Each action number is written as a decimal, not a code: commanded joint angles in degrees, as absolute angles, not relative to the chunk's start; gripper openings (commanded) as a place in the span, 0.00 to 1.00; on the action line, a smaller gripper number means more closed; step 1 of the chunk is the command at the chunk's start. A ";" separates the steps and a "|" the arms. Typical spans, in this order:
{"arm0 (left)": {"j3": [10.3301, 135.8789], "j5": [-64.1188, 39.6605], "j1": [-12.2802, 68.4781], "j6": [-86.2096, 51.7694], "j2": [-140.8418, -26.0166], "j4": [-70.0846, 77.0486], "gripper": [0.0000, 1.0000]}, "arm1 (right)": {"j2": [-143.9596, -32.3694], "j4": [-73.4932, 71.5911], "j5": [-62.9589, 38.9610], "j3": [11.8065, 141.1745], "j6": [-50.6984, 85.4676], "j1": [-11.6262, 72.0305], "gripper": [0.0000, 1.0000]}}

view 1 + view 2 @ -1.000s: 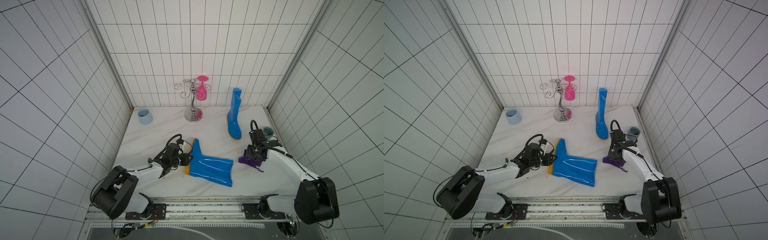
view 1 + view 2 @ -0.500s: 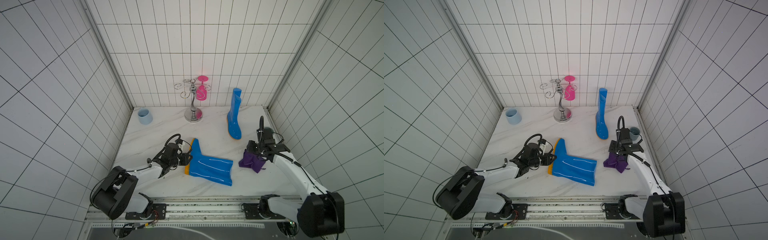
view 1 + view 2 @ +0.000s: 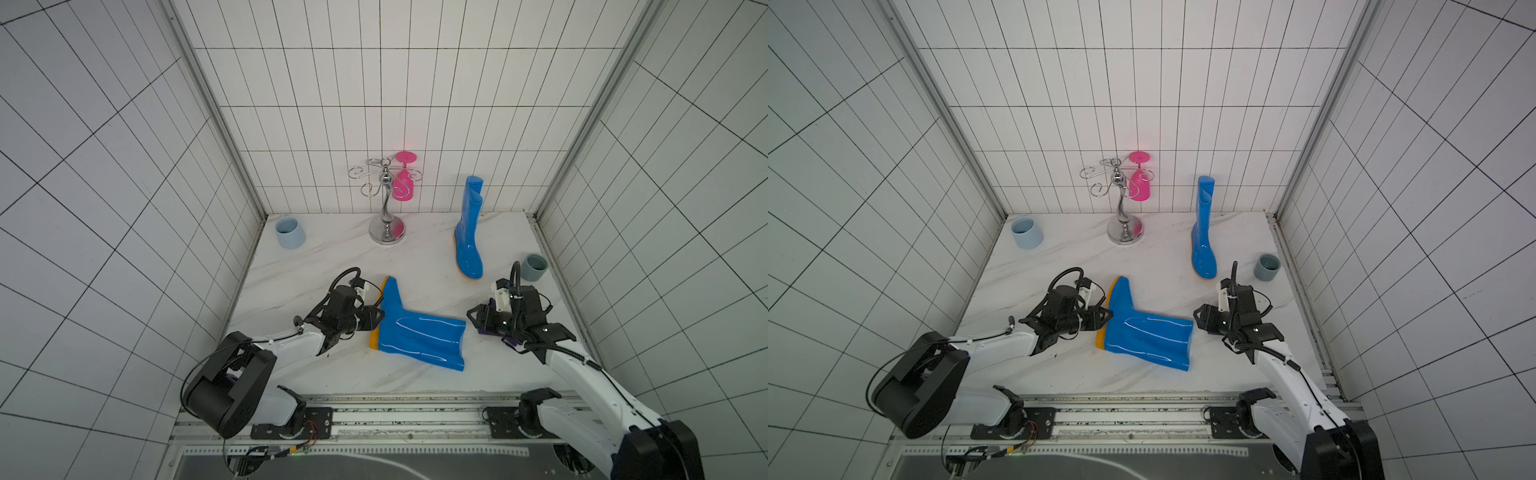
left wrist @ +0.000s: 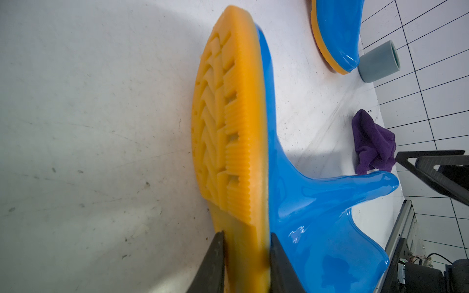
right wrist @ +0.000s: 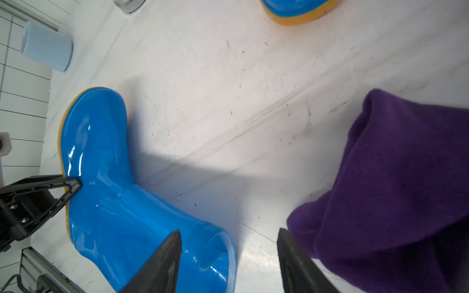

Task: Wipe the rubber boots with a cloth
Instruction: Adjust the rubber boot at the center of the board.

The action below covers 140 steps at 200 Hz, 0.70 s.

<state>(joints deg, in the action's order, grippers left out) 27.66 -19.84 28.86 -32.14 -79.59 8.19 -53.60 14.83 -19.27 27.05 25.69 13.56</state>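
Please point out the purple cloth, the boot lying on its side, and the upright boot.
purple cloth [image 4: 373, 142]: left wrist view, middle of the crumpled fabric.
lying boot [image 3: 419, 338]: in a top view, middle of its shaft.
upright boot [image 3: 469, 226]: in a top view, its lower shaft.

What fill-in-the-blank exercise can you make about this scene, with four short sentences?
The left gripper grips the lying boot by its ___.
The right gripper has its jaws ___, with nothing between them.
The cloth beside it is ___ in colour.
The other boot is not lying: it stands ___.
Missing words: sole; open; purple; upright.
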 commanded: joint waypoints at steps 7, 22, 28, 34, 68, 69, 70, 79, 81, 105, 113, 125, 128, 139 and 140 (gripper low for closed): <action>25.66 -15.16 27.71 -32.22 -83.14 -2.45 0.25 | -52.44 6.43 -19.53 20.70 29.05 17.72 0.62; 25.74 -14.94 27.75 -32.25 -83.30 -2.55 0.26 | -53.17 3.20 -18.70 18.69 29.43 18.91 0.62; 25.75 -14.86 27.75 -32.26 -83.32 -2.65 0.26 | -53.52 1.93 -18.48 18.03 29.29 19.10 0.62; 25.75 -14.77 27.68 -32.31 -83.38 -2.72 0.25 | -54.00 0.79 -18.18 17.49 29.16 19.14 0.62; 25.84 -14.84 27.41 -32.46 -83.68 -2.82 0.25 | -55.35 -3.47 -17.14 15.63 27.90 19.25 0.61; 25.84 -14.85 27.41 -32.45 -83.72 -2.82 0.25 | -55.32 -3.54 -17.18 15.59 27.92 19.25 0.61; 25.80 -14.85 27.37 -32.44 -83.74 -2.81 0.25 | -55.34 -3.70 -17.25 15.53 27.94 19.25 0.61; 25.90 -14.89 27.33 -32.50 -83.93 -2.90 0.25 | -55.45 -4.75 -17.77 15.17 27.77 19.25 0.61; 25.92 -14.88 27.33 -32.47 -83.93 -2.92 0.25 | -55.52 -4.94 -17.87 15.13 27.77 19.25 0.61; 26.15 -14.94 27.33 -32.37 -84.20 -2.91 0.25 | -56.60 -6.76 -20.15 15.02 26.92 19.17 0.60; 26.14 -14.85 27.33 -32.39 -84.20 -2.93 0.25 | -57.31 -7.42 -20.53 15.02 26.89 19.16 0.60; 26.19 -14.85 27.29 -32.36 -84.20 -2.99 0.25 | -58.70 -7.69 -22.41 15.55 26.31 19.16 0.59; 26.18 -14.85 27.33 -32.39 -84.14 -3.03 0.25 | -59.06 -8.03 -22.92 15.54 26.28 19.11 0.59; 26.11 -14.83 27.27 -32.43 -84.09 -3.01 0.25 | -60.04 -9.54 -24.28 15.27 26.78 19.16 0.58; 26.10 -14.84 27.30 -32.39 -84.06 -3.00 0.25 | -60.21 -9.69 -24.44 15.19 26.79 19.16 0.58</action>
